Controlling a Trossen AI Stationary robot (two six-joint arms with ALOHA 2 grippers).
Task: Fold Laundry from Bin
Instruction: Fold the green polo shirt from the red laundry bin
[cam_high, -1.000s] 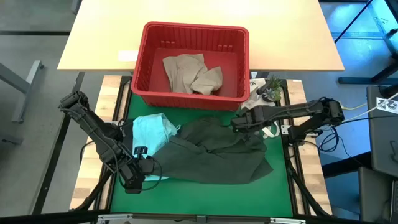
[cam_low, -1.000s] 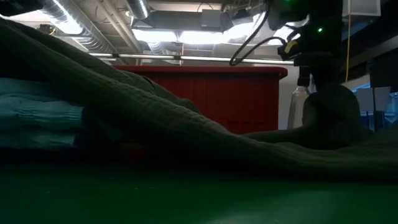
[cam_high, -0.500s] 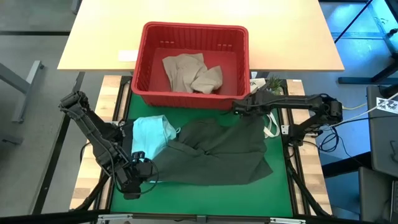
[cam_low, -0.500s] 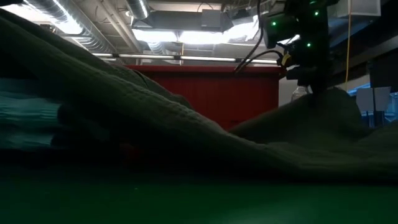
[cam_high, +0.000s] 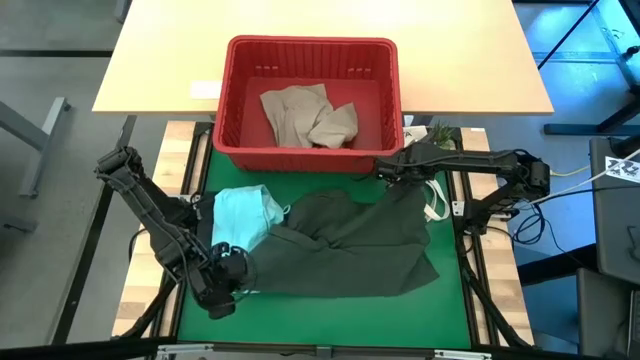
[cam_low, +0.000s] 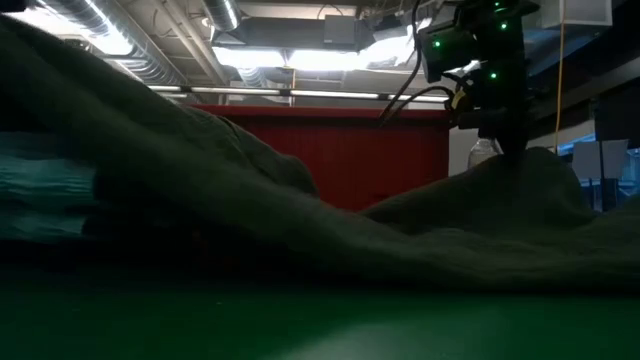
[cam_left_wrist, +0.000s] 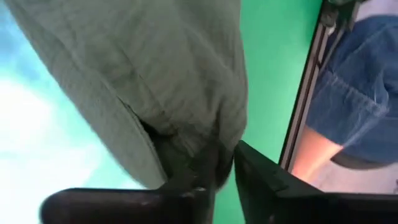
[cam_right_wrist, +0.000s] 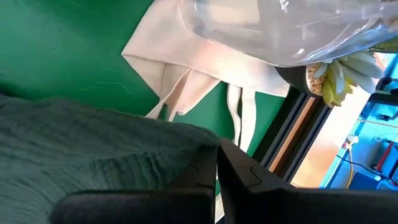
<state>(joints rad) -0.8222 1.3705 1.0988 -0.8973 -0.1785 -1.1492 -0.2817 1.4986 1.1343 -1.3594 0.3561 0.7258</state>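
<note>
High view: right gripper (cam_high: 382, 171) jaws clamped on olive garment (cam_high: 350, 245) far corner; left gripper (cam_high: 232, 283) jaws pinch its near-left edge.

Bin (cam_high: 232, 95): red, slotted — held crumpled beige garment (cam_high: 308, 117).
Olive garment (cam_high: 345, 245): spread, rumpled, on the mat.
Teal garment (cam_high: 240, 215): bunched beside it.

One camera looks straight down, another level from the mat, both seeing the red bin (cam_high: 312, 100); wrist cameras sit close over cloth.
</note>
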